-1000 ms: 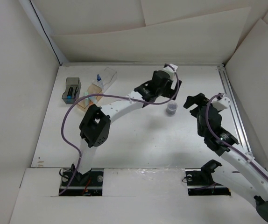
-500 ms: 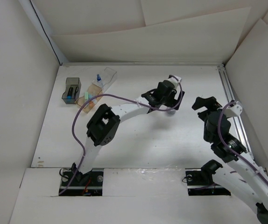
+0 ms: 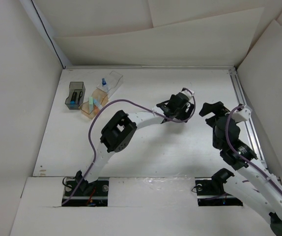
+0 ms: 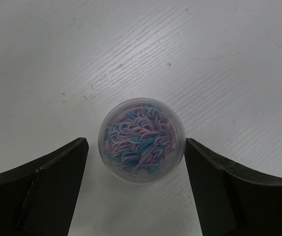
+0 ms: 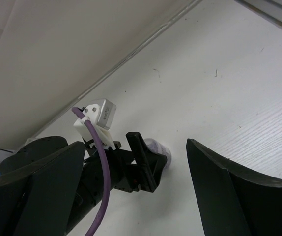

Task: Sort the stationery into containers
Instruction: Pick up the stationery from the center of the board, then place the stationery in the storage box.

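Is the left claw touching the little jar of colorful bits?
Cannot tell. In the left wrist view the left gripper straddles the jar: table shows beside one finger, but the other finger seems to meet the jar's rim.

**Colour and Pattern Reference**

A clear round jar [image 4: 141,140] is shown filled with a tangle of pink, blue and white loops. The table [image 4: 219,59] is finished in white, marked with fine grey grain streaks. The left gripper [image 4: 136,147] is finished in matt black. A smoky grey bin [image 3: 75,94], an amber-orange bin [image 3: 89,110] and a clear bin [image 3: 114,78] are distinguished. A purple cable [image 5: 98,162] is fitted.
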